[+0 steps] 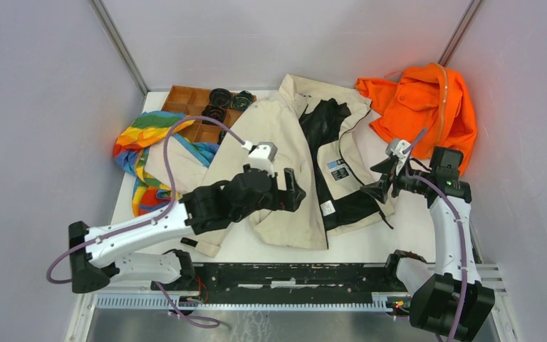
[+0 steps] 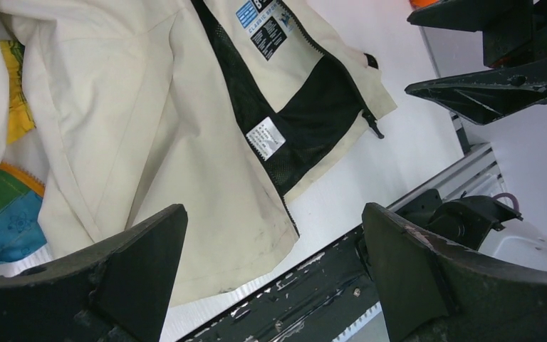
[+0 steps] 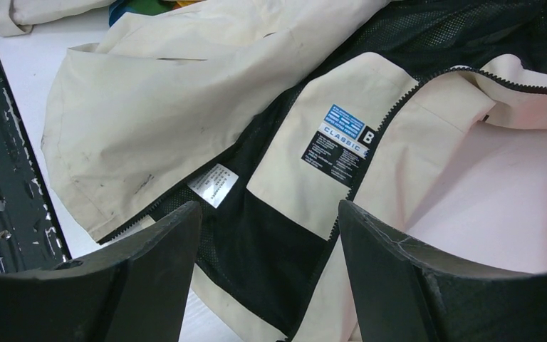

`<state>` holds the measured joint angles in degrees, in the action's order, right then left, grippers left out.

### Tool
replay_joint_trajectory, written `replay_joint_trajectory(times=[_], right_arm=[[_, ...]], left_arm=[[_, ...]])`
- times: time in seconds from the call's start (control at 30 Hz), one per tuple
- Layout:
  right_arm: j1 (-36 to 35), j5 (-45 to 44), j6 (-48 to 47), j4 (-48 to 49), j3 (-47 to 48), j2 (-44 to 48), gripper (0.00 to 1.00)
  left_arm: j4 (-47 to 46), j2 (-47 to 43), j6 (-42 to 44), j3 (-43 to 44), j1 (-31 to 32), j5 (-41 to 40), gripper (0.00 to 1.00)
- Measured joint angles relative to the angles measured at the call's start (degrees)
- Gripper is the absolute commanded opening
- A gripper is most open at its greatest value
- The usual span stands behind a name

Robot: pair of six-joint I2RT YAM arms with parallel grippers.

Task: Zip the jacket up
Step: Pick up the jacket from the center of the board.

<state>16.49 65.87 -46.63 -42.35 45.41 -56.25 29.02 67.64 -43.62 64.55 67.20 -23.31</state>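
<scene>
One jacket (image 1: 285, 153) lies spread in the middle of the table (image 1: 399, 239). Its front is unzipped and the black mesh lining shows down the centre. From the jacket, one orange garment (image 1: 420, 107) is bunched at two o'clock, one rainbow-striped cloth (image 1: 142, 139) lies at nine o'clock, and one brown compartment tray (image 1: 192, 103) sits at eleven o'clock. The tray holds a few dark round items, too small to count surely.

Two labels show inside the jacket: a white tag (image 3: 214, 185) on the lining and a blue-and-black patch (image 3: 338, 142) on the cream facing. One zipper pull (image 2: 374, 128) hangs at the hem of the right-hand panel.

The left end effector (image 1: 295, 191) hovers over the jacket's left panel at about eight o'clock from the lining, fingers spread wide and holding nothing. The right end effector (image 1: 376, 182) sits at four o'clock above the other front edge, jaws apart, also gripping nothing.

The left arm hides part of the near sleeve. The striped cloth's lower part is tucked under the jacket, and the collar folds over itself.
</scene>
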Motion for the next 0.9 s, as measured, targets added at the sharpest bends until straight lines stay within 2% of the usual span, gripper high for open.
replay_joint_trajectory(times=[0.17, 0.4, 0.7, 0.9], right_arm=[[-0.3, -0.5, -1.0, -1.1, 0.0, 0.4, 0.76], [-0.4, -1.7, -1.8, -2.5, 0.0, 0.4, 0.76], [-1.1, -3.3, 1.0, 0.2, -2.2, 1.1, 0.76], [-1.5, -3.5, 2.4, 2.0, -3.1, 1.0, 0.76]], left_arm=[[-5.0, -8.5, -0.8, -9.4, -0.9, 0.3, 0.98], [-4.0, -8.7, -4.4, -9.4, -1.1, 0.2, 0.93], [9.3, 6.1, -7.9, 3.4, -1.1, -0.4, 0.9], [13.4, 15.5, -9.0, 8.6, -1.1, 0.0, 0.9]])
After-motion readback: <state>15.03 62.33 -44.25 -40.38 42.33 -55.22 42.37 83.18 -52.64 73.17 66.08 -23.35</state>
